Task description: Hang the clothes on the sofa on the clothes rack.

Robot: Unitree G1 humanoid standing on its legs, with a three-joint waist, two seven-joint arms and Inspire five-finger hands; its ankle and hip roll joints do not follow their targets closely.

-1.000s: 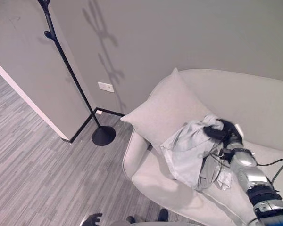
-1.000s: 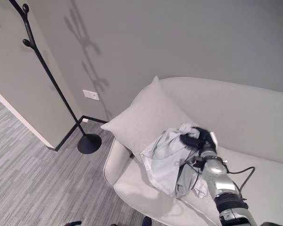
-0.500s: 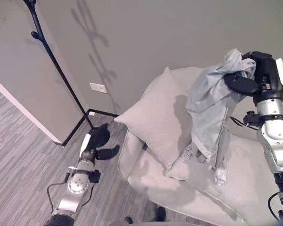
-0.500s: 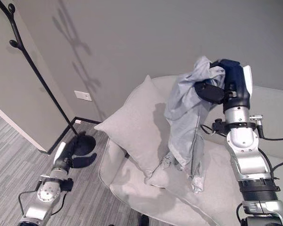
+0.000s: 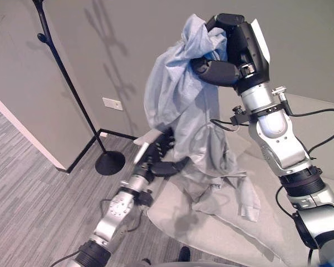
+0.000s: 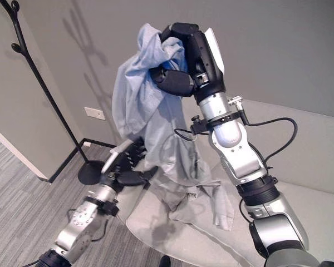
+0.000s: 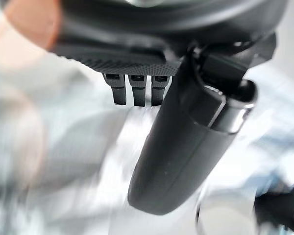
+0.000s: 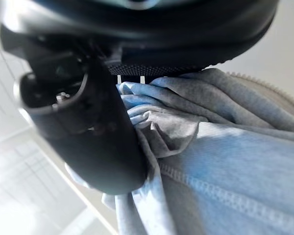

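Garment: the light blue-grey garment (image 5: pixel 181 105) is now lifted high above the sofa (image 5: pixel 317 167); a second ago it lay low on the seat beside the cushion.
Right hand: the right hand (image 5: pixel 222 53) is clenched on the top of the cloth, which hangs down long under it.
Left hand: the left hand (image 5: pixel 158 156) has come up to the hanging part, its fingers relaxed and holding nothing.
Clothes rack: the black clothes rack (image 5: pixel 67 83) stands well apart, to the left.
Meaning: pick-up seems done; carrying over and hooking remain.
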